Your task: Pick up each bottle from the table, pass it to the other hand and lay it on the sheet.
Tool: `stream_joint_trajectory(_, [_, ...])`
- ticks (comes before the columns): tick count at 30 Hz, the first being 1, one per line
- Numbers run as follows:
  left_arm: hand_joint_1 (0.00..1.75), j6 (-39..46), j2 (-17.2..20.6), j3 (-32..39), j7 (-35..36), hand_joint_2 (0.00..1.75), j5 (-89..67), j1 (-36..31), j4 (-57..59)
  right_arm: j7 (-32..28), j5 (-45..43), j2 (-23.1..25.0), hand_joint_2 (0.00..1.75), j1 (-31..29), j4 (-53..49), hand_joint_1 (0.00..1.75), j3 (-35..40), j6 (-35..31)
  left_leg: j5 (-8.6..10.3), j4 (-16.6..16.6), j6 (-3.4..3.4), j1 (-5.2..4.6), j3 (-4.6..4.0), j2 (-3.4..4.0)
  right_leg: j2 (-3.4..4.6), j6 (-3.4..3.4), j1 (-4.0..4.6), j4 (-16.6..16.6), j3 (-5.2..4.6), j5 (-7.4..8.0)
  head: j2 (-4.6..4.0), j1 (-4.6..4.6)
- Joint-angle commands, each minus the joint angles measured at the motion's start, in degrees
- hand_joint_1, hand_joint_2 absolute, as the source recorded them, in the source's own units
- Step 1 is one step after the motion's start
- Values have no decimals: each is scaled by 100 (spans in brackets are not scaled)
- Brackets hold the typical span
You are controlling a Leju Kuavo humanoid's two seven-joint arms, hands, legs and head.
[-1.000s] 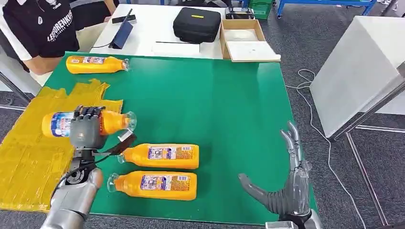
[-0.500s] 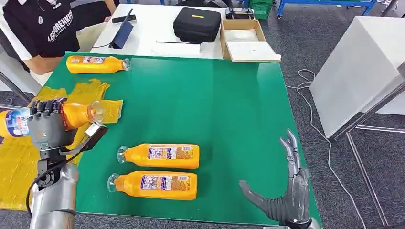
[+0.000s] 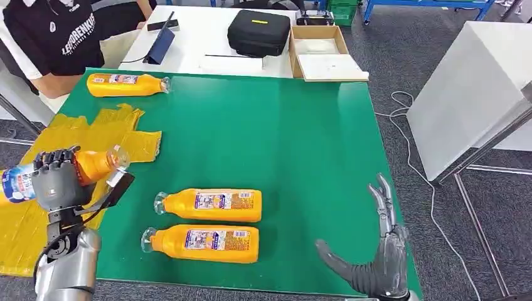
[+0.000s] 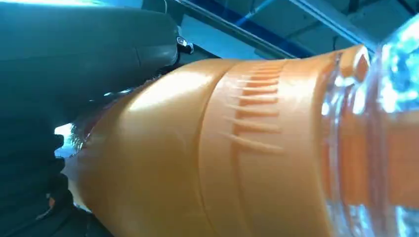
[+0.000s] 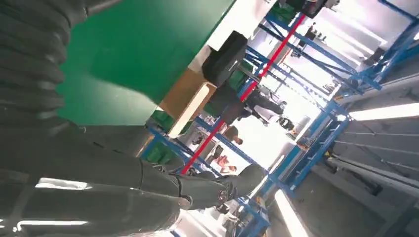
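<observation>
My left hand [image 3: 59,182] grips an orange bottle [image 3: 91,164] around its middle, held on its side above the yellow sheet [image 3: 94,135] at the table's left edge. In the left wrist view the same bottle [image 4: 237,158] looms close against my dark fingers [image 4: 34,163]. Two more orange bottles [image 3: 213,205] [image 3: 204,242] lie side by side on the green table [image 3: 282,144] near the front. Another orange bottle [image 3: 125,84] lies at the far left corner. My right hand [image 3: 376,263] hovers open at the front right edge, fingers spread, holding nothing.
A person in a black shirt [image 3: 53,34] sits at the far left. Beyond the green table is a white table with a black case [image 3: 258,31], a cardboard box [image 3: 320,53] and a dark tablet stand [image 3: 160,42]. A white cabinet [image 3: 470,88] stands to the right.
My left hand has carried the bottle further leftward above the yellow sheet and raised it slightly. My right hand has barely shifted.
</observation>
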Motion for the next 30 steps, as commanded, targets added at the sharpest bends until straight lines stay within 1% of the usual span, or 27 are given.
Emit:
stream_joint_trajectory(1, [175,2,-88,-109,46,175,-83,-28,594,148,139,29,175,46,130,0,181,4,-2,-5,-12,-1,12,-5,-6,-2,-2,-3,12,-4,0,-2])
stream_joint_trajectory(3, [175,2,-82,-116,58,175,-59,-54,706,183,148,55,175,-37,193,0,169,68,-8,-4,-25,1,26,-7,-9,-4,0,-3,26,-10,0,-2])
stream_joint_trajectory(6, [175,2,-70,-178,126,175,-130,-24,807,175,135,47,175,-94,294,0,164,116,-1,-5,-12,0,10,-3,-4,-2,0,-4,9,-2,0,0])
stream_joint_trajectory(7, [175,2,-66,-221,162,175,-164,8,812,155,119,28,175,-87,324,0,171,112,-3,-6,-22,1,20,-4,-6,-5,0,-5,19,-4,0,-2])
stream_joint_trajectory(10, [175,2,-44,-289,197,175,-182,34,836,121,82,11,175,-83,363,0,173,92,-1,-7,-14,0,14,-4,-5,-3,0,-7,14,-2,0,-2])
stream_joint_trajectory(11, [175,2,-36,-302,206,175,-187,35,844,118,77,15,175,-90,364,0,173,87,-7,-8,-30,1,30,-4,-6,-6,-1,-7,29,-8,0,0])
stream_joint_trajectory(12, [175,2,-36,-302,206,175,-187,35,844,118,77,15,175,-90,364,0,173,87,-4,-7,-21,2,19,-5,-6,-4,1,-7,21,-4,0,-2])
stream_joint_trajectory(13, [175,2,-23,-346,225,175,-190,17,913,114,64,31,175,-109,364,0,169,72,-2,-4,-12,2,10,-2,-3,-2,1,-5,11,-2,0,-2])
stream_joint_trajectory(14, [175,2,42,-481,328,175,-271,-12,1000,118,49,43,175,-133,365,0,159,66,-5,-5,-19,2,18,-2,-4,-4,0,-5,18,-5,0,0])
stream_joint_trajectory(18, [175,2,137,-659,473,175,-274,-35,1226,118,32,3,175,-82,363,0,150,52,-2,-6,-16,2,13,-5,-6,-3,1,-5,15,-3,0,-2])
stream_joint_trajectory(20, [175,2,160,-688,564,175,-271,-18,1310,99,31,-7,175,-44,360,0,166,45,-5,-7,-22,2,20,-4,-5,-5,1,-6,22,-5,0,-2])
stream_joint_trajectory(25, [175,2,160,-688,564,175,-271,-18,1310,99,31,-7,175,-44,360,0,166,45,-1,-4,-12,3,6,-2,-2,-3,2,-5,8,0,0,0])
stream_joint_trajectory(26, [175,2,160,-688,564,175,-271,-18,1310,99,31,-7,175,-44,360,0,166,45,-4,-5,-21,3,17,-4,-6,-5,1,-4,18,-5,0,-2])
stream_joint_trajectory(29, [175,2,160,-688,564,175,-271,-18,1310,99,31,-7,175,-44,360,0,166,45,-2,-3,-13,3,7,-4,-4,-3,2,-4,9,-1,0,-2])
stream_joint_trajectory(30, [175,2,160,-688,564,175,-271,-18,1310,99,31,-7,175,-44,360,0,166,45,-5,-4,-20,3,15,-2,-2,-4,1,-4,16,-4,0,-2])
